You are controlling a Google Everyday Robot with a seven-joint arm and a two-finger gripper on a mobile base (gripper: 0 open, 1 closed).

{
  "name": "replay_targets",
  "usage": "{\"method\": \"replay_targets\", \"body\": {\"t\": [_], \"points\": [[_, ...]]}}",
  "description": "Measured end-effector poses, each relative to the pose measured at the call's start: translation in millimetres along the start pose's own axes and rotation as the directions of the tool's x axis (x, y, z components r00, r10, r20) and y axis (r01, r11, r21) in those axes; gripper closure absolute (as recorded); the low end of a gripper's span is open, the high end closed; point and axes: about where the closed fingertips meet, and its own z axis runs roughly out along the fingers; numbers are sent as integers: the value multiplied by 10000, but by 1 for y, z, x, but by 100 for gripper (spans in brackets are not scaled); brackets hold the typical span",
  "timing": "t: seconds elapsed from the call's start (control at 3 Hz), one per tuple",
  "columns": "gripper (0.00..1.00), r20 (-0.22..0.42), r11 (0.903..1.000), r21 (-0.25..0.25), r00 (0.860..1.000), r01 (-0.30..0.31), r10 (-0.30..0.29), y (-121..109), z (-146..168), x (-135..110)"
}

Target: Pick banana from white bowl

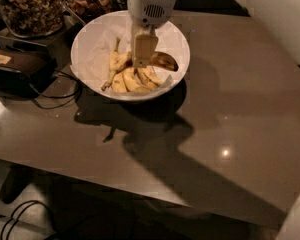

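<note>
The white bowl stands at the back left of the table, lined with crinkled white paper. My gripper hangs slightly tilted over the bowl's middle. Its fingers are shut on the brown-speckled banana, which lies crosswise with its dark end sticking out to the right and its paler end to the left of the fingers. The banana sits slightly above several paler bananas that lie in the front of the bowl.
Two glass jars of nuts stand behind the bowl at the left. A black device with cables lies left of the bowl. The brown table stretches to the right and front. My white arm fills the upper right.
</note>
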Motion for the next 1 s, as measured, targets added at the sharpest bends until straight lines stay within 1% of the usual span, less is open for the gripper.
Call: {"method": "replay_targets", "body": {"t": [0.33, 0.67, 1.0], "points": [[100, 73, 9999, 122, 10000, 11, -12, -2, -1, -2], [100, 102, 9994, 328, 9999, -124, 121, 15, -11, -3], [100, 238, 9969, 417, 9976, -662, 652, 49, -22, 1]]}}
